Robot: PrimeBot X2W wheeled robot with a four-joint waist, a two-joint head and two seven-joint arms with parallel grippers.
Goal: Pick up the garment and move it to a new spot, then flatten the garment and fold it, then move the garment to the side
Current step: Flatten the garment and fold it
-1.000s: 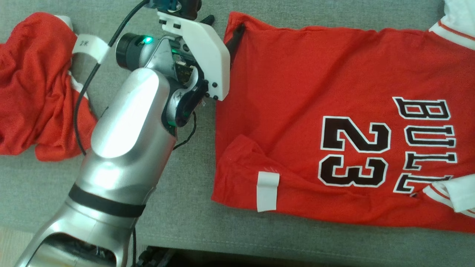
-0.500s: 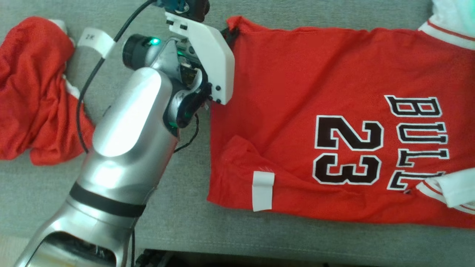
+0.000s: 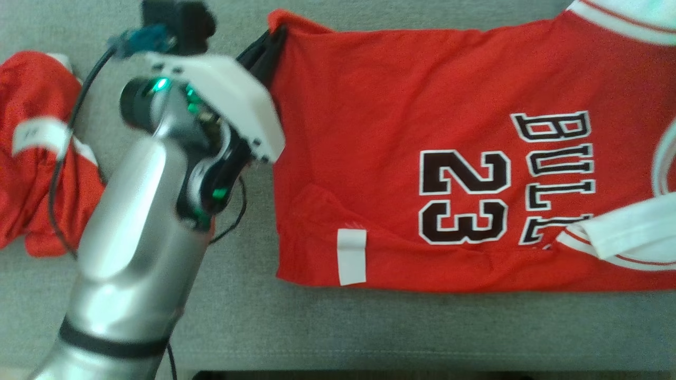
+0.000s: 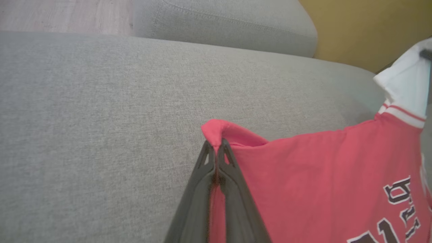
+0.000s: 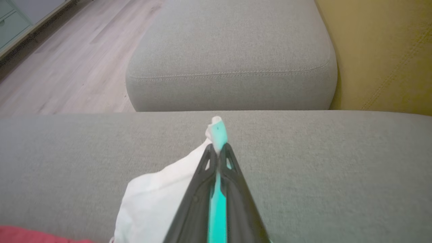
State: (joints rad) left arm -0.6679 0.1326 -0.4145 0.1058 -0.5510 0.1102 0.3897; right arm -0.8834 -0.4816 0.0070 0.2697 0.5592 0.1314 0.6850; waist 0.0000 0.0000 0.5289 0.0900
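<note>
Red jersey point(image 3: 401, 174), seemingly soft, light and limp, spread print-up on grey sofa cushion point(image 3: 317, 327), best taken at corners: hem corner pinched in closed left tool point(image 4: 216, 146), white sleeve point(image 5: 158, 199) pinched in right tool point(image 5: 218, 148); unlike a second earlier, hem corner bunched into a raised peak, camera view shifted.

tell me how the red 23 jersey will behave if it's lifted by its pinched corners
Probably floppy: the jersey puckers into a peak where the left gripper pinches its corner. It will likely sag between the grips, since the right gripper holds only the white sleeve tip.
</note>
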